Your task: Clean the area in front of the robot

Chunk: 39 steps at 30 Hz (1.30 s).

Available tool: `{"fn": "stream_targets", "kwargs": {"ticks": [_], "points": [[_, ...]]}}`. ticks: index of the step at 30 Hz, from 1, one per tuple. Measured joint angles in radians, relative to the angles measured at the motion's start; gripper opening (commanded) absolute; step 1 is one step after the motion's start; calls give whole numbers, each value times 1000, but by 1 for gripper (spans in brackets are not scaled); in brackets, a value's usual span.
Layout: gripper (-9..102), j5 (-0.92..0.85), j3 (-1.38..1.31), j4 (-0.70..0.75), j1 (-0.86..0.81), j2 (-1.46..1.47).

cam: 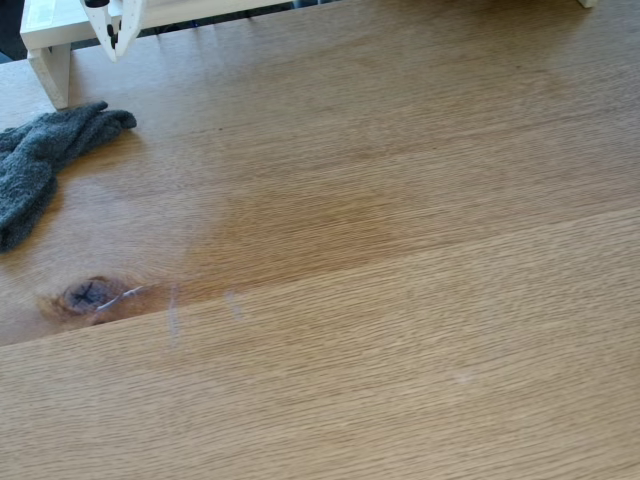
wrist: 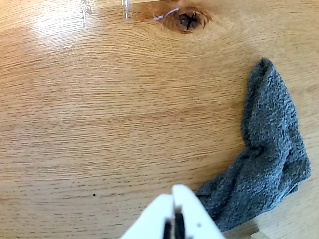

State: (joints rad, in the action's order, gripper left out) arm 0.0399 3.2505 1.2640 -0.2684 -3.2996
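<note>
My gripper (wrist: pixel 173 196) is clenched on nothing, above bare wood (cam: pixel 400 330) beside the grey cloth (wrist: pixel 271 159). Cloth at the fixed view's left edge; knot (cam: pixel 85 293) near it; open table rightward.

One grey cloth (cam: pixel 40 165), one dark knot (cam: pixel 85 293), one gripper (wrist: pixel 174 195).

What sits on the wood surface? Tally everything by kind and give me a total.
Grey cloth: 1
White gripper: 1, held above the surface, jaws closed
White frame: 1
Dark knot in the wood surface: 1
Whitish smears: 3 at least, beside the knot
Total: 7 at least
</note>
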Motion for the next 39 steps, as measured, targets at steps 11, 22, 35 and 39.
{"fn": "stream_targets", "kwargs": {"ticks": [11,22,35,39], "points": [[0,52,0,-43,-141,74],[0,52,0,-133,-143,78],[31,230,-571,-351,-77,934],[32,256,-951,-331,-256,1330]]}}
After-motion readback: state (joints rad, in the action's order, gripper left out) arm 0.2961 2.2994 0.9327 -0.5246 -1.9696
